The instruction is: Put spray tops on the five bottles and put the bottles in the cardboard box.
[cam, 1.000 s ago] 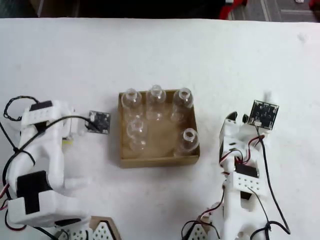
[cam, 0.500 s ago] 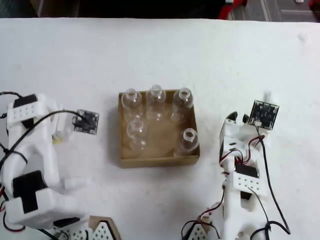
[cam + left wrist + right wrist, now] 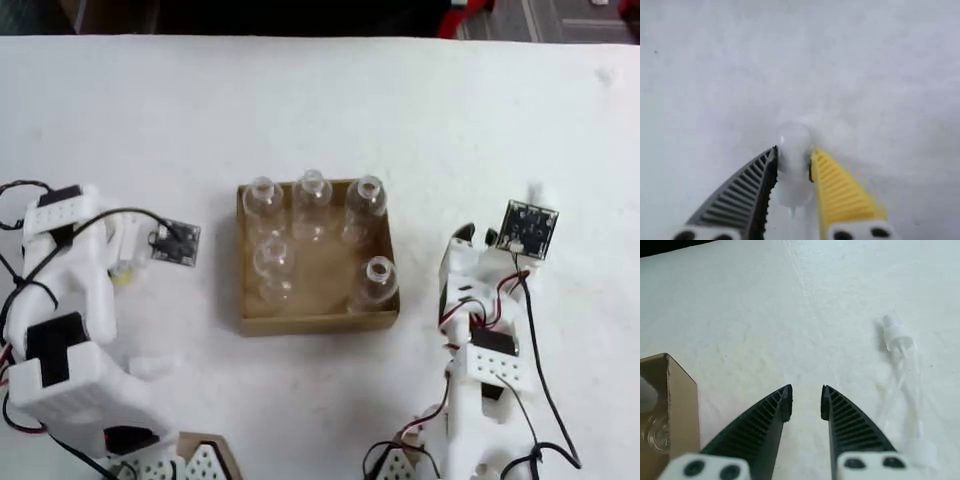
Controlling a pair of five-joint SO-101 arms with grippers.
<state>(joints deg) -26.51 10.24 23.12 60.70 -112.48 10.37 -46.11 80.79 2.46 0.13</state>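
A cardboard box [image 3: 300, 323] sits mid-table with several clear, uncapped bottles [image 3: 313, 190] standing in it. Left of the box, my left gripper [image 3: 124, 264] is low over the table. In the left wrist view its grey and yellow fingers [image 3: 792, 150] are shut on a white spray top [image 3: 791, 172]. My right gripper [image 3: 462, 237] rests right of the box; its black fingers [image 3: 806, 395] stand slightly open with nothing between them. Two loose spray tops [image 3: 896, 334] [image 3: 920, 450] with thin tubes lie on the table beyond it, and the box corner [image 3: 670, 390] is to one side.
The white table [image 3: 400, 110] stretches wide behind the box. The arm bases and cables occupy the front corners. A small white piece [image 3: 150, 368] lies beside the left arm's base. One loose spray top [image 3: 535, 188] lies just beyond the right wrist camera.
The left arm has drawn back to the left, away from the box. The right arm, box and bottles have not moved.
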